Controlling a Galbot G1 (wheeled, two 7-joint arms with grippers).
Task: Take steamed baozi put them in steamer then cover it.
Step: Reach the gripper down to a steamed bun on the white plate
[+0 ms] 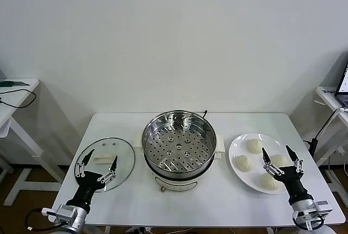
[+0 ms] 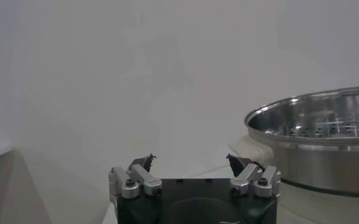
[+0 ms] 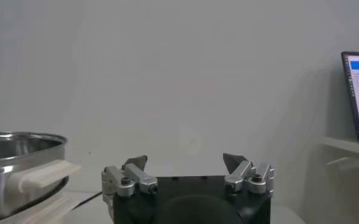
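Observation:
Four cream-white steamed baozi point(image 1: 254, 146) lie on a white plate point(image 1: 235, 148) at the table's right. The steel steamer point(image 1: 179, 142) with its perforated tray stands at the table's middle; it also shows in the left wrist view point(image 2: 316, 143) and the right wrist view point(image 3: 17, 164). The glass cover point(image 1: 124, 160) with a white handle lies flat at the left. My left gripper point(image 1: 97, 164) is open and empty, raised over the cover's near side. My right gripper point(image 1: 279, 160) is open and empty over the plate's near right side, above the baozi.
The white table point(image 1: 190, 201) carries everything. A side desk point(image 1: 13, 95) with a cable stands at the far left. Another desk with a laptop point(image 1: 343, 81) and hanging cables stands at the far right. A white wall is behind.

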